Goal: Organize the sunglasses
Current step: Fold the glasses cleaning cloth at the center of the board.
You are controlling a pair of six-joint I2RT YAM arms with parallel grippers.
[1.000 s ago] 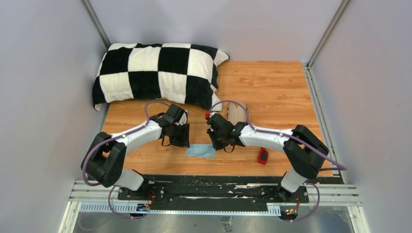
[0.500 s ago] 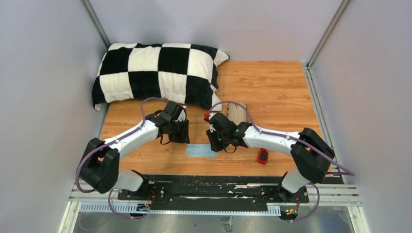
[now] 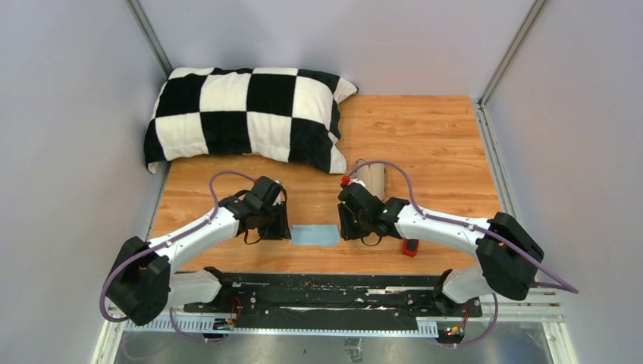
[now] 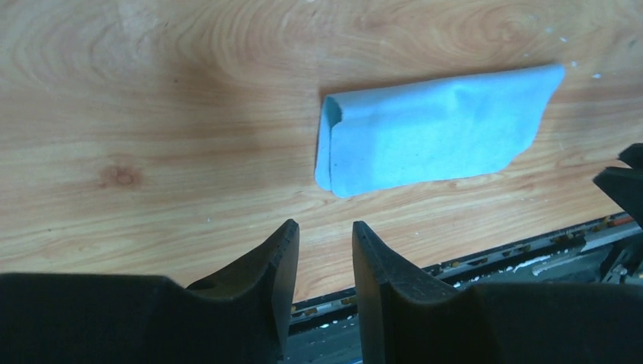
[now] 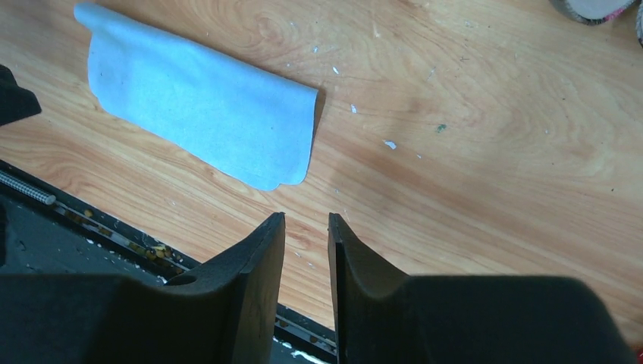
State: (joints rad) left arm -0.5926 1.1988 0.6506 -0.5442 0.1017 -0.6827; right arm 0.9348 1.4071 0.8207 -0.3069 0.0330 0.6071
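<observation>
The sunglasses [image 3: 410, 247], red-framed with dark lenses, lie on the wooden table near its front edge, right of my right gripper and partly under the right arm. Only a bit of them shows in the right wrist view, at its lower right corner. My left gripper [image 3: 276, 227] hangs just left of the folded light blue cloth [image 3: 315, 235]; its jaws stand a little apart with nothing between them [image 4: 324, 227]. My right gripper [image 3: 351, 226] hangs just right of the cloth, also slightly apart and empty [image 5: 305, 220]. The cloth shows in the left wrist view [image 4: 432, 140] and the right wrist view [image 5: 201, 114].
A grey plaid case [image 3: 371, 176] lies behind my right gripper; its corner shows in the right wrist view [image 5: 595, 7]. A black-and-white checked pillow [image 3: 243, 114] fills the back left. The black base rail [image 3: 334, 284] runs along the table's near edge.
Both grippers have drawn apart from the cloth's ends, the left toward the near edge, the right to the right. The cloth lies flat where it was.
</observation>
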